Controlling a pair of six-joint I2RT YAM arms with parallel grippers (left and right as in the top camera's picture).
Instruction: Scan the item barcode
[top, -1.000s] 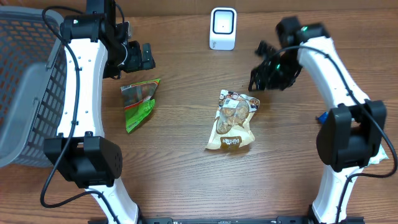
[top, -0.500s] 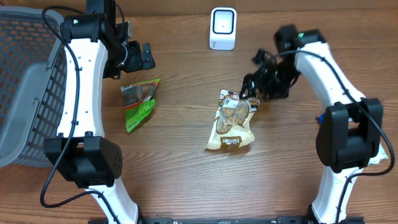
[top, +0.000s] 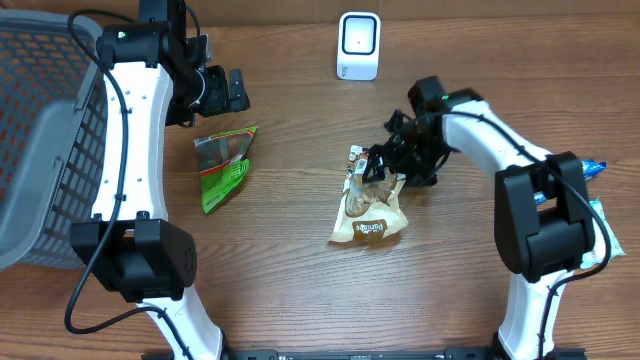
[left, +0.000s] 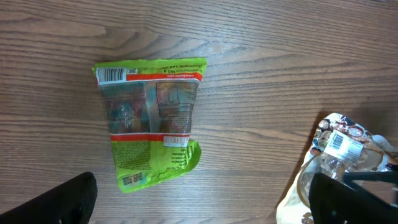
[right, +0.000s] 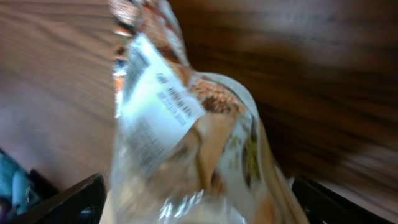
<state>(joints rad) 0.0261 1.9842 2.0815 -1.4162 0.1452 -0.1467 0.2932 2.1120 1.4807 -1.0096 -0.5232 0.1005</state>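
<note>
The right gripper (top: 383, 166) hangs spread above one end of the snack bag (top: 369, 207). Closing there could crumple the barcode label (right: 155, 99) beneath it.

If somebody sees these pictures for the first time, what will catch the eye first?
First the right gripper, open, poised over the labelled end of the clear snack bag in the middle of the table. Next the green packet lying flat to its left, and the white scanner at the far edge.
</note>
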